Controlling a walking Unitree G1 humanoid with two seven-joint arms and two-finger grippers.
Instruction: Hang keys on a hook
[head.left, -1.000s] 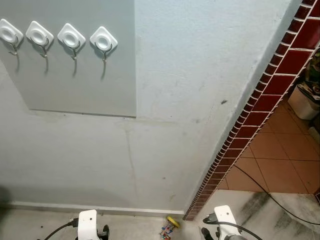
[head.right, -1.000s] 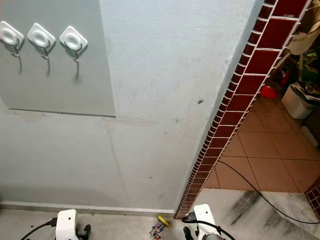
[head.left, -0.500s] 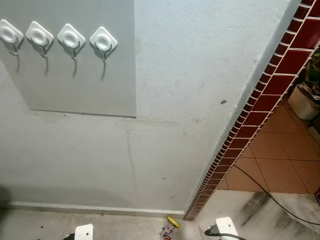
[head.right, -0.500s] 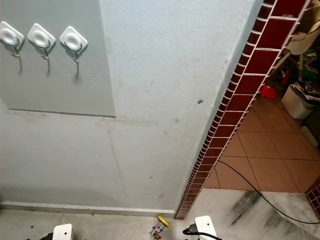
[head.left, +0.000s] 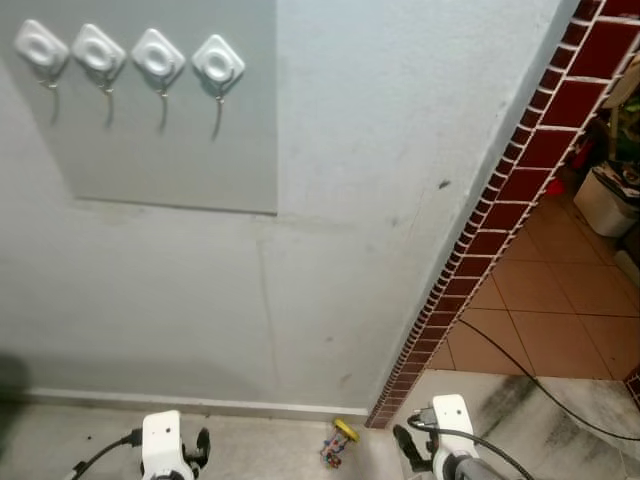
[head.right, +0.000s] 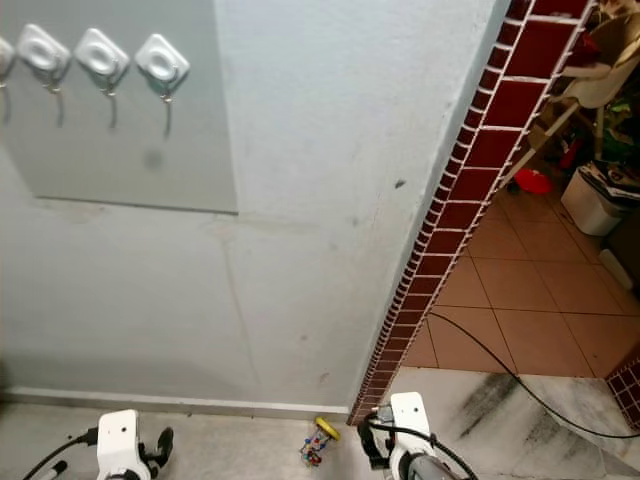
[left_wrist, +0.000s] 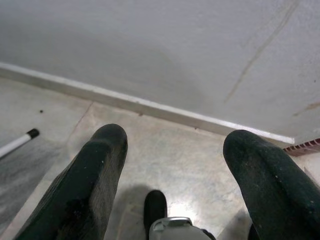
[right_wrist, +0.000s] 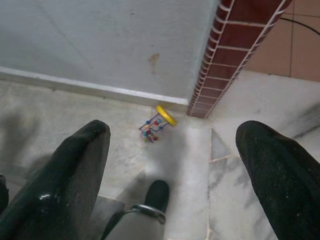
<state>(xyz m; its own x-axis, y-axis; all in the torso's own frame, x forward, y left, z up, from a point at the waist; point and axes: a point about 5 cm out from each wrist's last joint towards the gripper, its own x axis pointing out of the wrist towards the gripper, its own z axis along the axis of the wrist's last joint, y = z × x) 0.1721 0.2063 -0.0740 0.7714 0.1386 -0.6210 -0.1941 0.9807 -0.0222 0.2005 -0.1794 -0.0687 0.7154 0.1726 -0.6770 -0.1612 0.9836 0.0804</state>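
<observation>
The bunch of keys with a yellow tag and coloured beads (right_wrist: 156, 126) lies on the floor by the brick corner – unreached – below four white hooks (head.left: 218, 65), both the left gripper (left_wrist: 175, 185) and right gripper (right_wrist: 172, 175) spread wide, empty.

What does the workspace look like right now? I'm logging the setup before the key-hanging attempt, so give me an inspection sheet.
Surface: grey marbled floor below a pale wall.
Job's things: four white hooks on a grey panel, all bare; keys with yellow tag on the floor by the brick edge.
Clutter: white stick with black tip on the floor.
Grippers: left gripper open, empty; right gripper open, empty, above the keys.
Cables: black cable across the tiled floor.
Surroundings: white bin, red object beyond.
</observation>
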